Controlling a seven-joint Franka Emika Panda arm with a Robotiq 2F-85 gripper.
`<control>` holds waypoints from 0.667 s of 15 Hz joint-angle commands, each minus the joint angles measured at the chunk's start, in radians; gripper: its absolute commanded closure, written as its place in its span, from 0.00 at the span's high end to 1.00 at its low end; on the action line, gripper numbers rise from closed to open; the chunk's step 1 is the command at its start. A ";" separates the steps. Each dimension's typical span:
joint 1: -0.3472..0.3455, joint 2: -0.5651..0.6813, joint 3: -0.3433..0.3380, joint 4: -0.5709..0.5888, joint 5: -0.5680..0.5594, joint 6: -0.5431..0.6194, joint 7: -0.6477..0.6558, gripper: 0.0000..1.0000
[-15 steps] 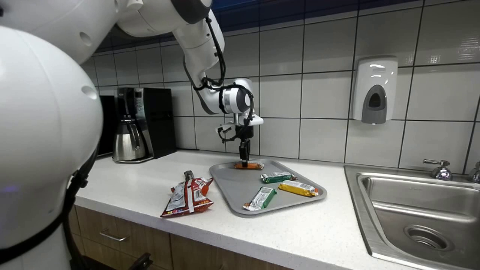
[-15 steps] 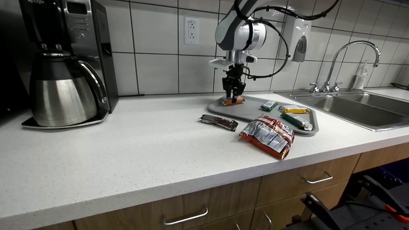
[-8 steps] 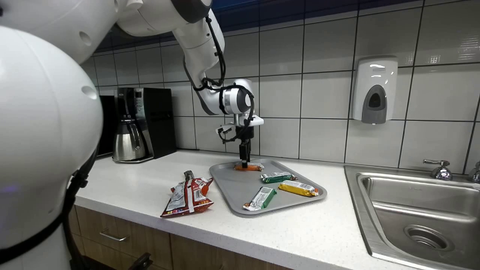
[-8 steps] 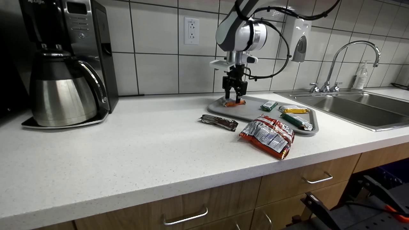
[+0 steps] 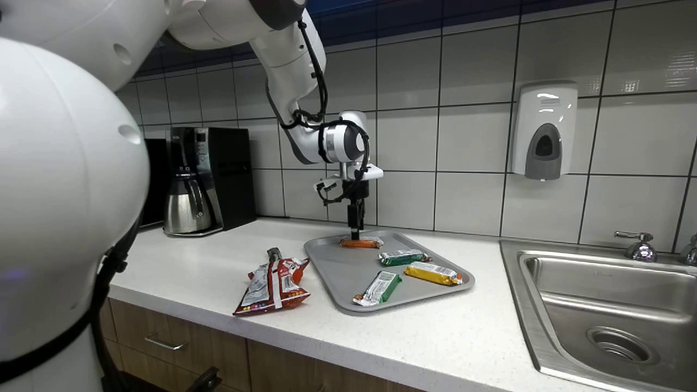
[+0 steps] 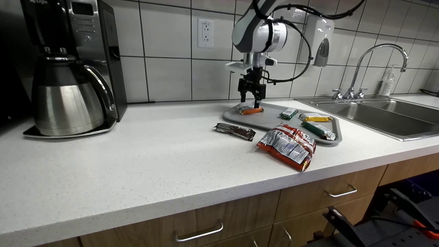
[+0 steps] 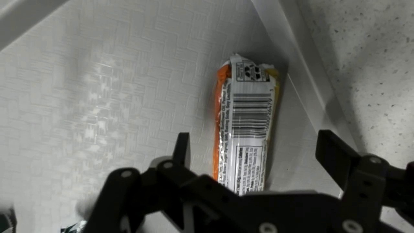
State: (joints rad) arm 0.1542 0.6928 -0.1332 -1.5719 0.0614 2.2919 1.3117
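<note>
Orange-sided, the wrapped snack bar (image 7: 247,129) lies barcode-up near one edge of the grey tray (image 5: 354,272), whose flat base supports it. Above, the tool (image 7: 254,144) stands spread wide, gripping nothing, apparently angled to span the bar's narrow width with some clearance.

Below my hand (image 6: 250,103), under the gap between my fingers (image 7: 183,149), the first bar (image 7: 249,116) lies on the tray (image 5: 343,267), near its rim. To my hand's right and in front, the same tray bears a second bar (image 5: 404,257); farther right lies a third bar (image 5: 432,273), and in front of that a fourth bar (image 6: 318,130). In front of my hand, off the tray, a bag (image 6: 288,145) and a fifth bar (image 6: 235,131) lie on the worktop (image 6: 154,154), the fifth nearer my hand. A coffee maker (image 5: 231,179) stands well to my hand's left; a sink (image 5: 529,310) is well to its right. Behind my hand rises the wall (image 5: 408,201), a dispenser (image 5: 546,128) on it to the right.
</note>
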 commanded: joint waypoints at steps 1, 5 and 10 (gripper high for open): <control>-0.009 0.000 0.010 0.002 -0.009 -0.002 0.005 1.00; -0.009 0.000 0.010 0.002 -0.009 -0.002 0.005 1.00; -0.006 -0.008 0.012 -0.006 -0.015 0.010 -0.006 1.00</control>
State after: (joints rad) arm 0.1544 0.6948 -0.1330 -1.5719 0.0614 2.2919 1.3117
